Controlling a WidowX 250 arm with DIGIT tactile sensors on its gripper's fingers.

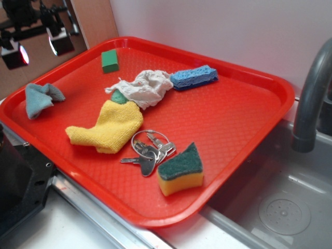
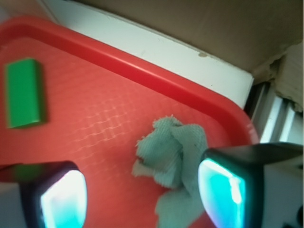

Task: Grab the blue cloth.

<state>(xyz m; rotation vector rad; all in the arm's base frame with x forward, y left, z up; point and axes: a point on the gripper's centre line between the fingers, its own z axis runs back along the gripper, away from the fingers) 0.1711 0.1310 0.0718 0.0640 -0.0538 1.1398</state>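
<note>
Pale blue cloth [image 2: 175, 159] lies crumpled on the red tray [image 2: 95, 118] beneath the gripper [image 2: 142, 197], offset toward one finger [image 2: 228, 190], with the jaws spread apart.

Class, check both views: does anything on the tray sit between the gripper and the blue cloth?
Nothing visible does. In the wrist view the blue cloth lies on bare tray between the open gripper's fingers; the green block sits well aside.
</note>
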